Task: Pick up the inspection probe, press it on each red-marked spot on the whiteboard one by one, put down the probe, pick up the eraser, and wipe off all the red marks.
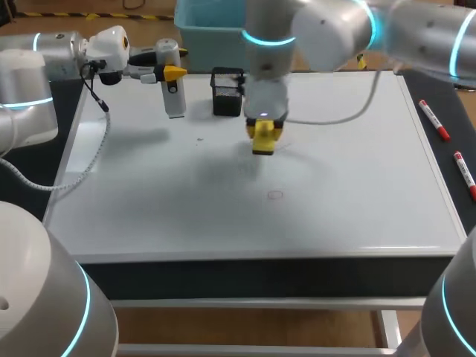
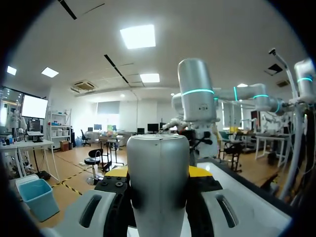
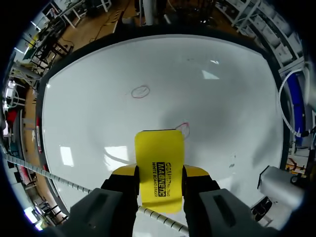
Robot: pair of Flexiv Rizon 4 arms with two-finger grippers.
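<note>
Eraser [image 3: 158, 158], yellow rectangular block with black print, locked in the right pincer [image 3: 159, 174]. Clamped from both sides, yellow tips tight on its long edges. Held flat and low over the white whiteboard [image 1: 357, 186], front end poking out ahead of the fingers. Red oval mark [image 3: 183, 129] on the board below, appearing beside the eraser's front corner in the right wrist view but not touching it. Second red oval [image 3: 140, 92] farther ahead on the board, well apart from the eraser.

Over on the left, grey-white cylindrical inspection probe [image 1: 173, 89], upright in the left pincer [image 2: 159, 173]. Gripped from two sides, near the board's far left corner. Lower end well above the surface, not touching it. Small black box [image 1: 227, 93] just beside it, between probe and eraser.

Head view: whole layout at once, with one faint red oval showing nearer the board's front edge than the eraser. Also two red-capped marker pens [image 1: 433, 120] on the dark worktop [image 1: 465, 119] beside the board's right edge. Right wrist view: both ovals plain, plus the mark at the eraser's corner, which cannot be made out from above. Left wrist view: only the probe's body close up between the fingers, right arm beyond it.
</note>
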